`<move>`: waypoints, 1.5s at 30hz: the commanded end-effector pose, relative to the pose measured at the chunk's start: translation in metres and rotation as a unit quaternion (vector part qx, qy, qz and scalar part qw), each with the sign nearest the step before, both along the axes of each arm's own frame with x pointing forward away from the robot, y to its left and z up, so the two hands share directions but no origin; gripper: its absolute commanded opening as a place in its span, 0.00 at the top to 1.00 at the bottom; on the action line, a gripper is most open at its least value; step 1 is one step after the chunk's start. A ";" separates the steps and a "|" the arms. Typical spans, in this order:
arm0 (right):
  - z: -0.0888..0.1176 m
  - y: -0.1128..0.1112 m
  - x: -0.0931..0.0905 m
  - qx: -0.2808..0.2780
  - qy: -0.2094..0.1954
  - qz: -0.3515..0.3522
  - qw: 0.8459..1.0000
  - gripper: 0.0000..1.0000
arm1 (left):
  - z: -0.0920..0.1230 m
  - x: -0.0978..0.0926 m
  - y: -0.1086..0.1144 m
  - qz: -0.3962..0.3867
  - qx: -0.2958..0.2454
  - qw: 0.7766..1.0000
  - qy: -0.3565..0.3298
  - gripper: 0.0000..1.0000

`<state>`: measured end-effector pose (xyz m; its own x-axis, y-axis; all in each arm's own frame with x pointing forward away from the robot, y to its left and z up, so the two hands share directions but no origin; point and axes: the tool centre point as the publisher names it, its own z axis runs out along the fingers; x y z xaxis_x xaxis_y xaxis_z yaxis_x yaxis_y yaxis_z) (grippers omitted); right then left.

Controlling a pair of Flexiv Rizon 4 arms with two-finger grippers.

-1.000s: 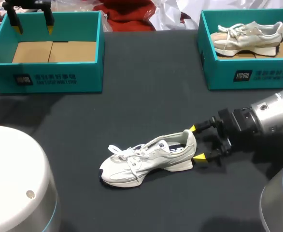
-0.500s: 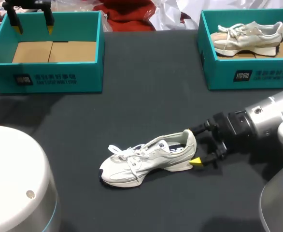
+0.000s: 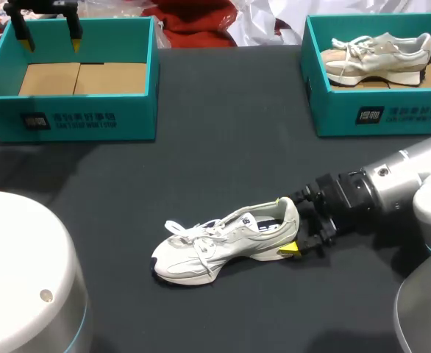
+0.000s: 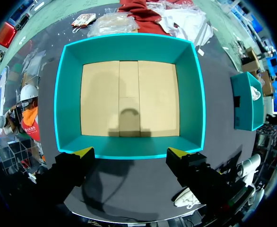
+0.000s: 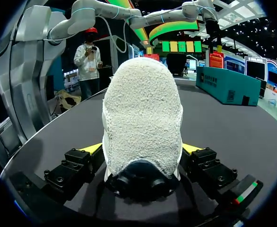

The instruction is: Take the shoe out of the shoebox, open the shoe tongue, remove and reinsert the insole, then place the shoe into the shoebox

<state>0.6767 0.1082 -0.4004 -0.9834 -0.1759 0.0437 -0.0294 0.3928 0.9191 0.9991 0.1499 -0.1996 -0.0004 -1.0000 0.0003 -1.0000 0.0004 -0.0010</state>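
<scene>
Where the shoe [image 3: 226, 239] lies, right pincer [image 3: 284, 225] clasps its heel.

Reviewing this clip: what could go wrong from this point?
The right end effector grips the white shoe only at its heel, so the long toe end may sag or slip out when lifted. The loose laces lie on the table and might snag on the empty shoebox wall.
</scene>
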 end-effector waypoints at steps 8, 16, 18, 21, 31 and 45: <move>-0.007 0.008 0.004 0.004 0.003 0.006 1.000 0.00 | 0.000 0.000 0.000 0.000 0.000 1.000 0.000 0.00; -0.010 0.012 0.003 0.003 0.007 0.013 1.000 0.00 | 0.000 0.000 0.000 0.000 0.000 1.000 0.000 0.00; -0.011 0.012 0.002 0.004 0.008 0.014 1.000 0.00 | 0.000 0.000 0.000 0.000 0.000 1.000 0.000 0.00; -0.011 0.014 0.001 0.007 0.008 0.016 1.000 0.00 | 0.000 0.000 0.000 0.000 0.000 1.000 0.000 0.00; -0.004 0.019 -0.001 0.011 -0.001 0.016 1.000 0.00 | 0.000 0.000 0.000 0.000 0.000 1.000 0.000 0.00; -0.007 0.020 0.000 0.011 0.007 0.008 1.000 1.00 | 0.000 0.000 0.000 0.000 0.000 1.000 0.000 0.00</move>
<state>0.6773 0.1279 -0.4043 -0.9780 -0.2010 0.0564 -0.0225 0.3705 0.9285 0.9991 0.1499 -0.1996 -0.0005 -1.0000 0.0003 -1.0000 0.0005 -0.0010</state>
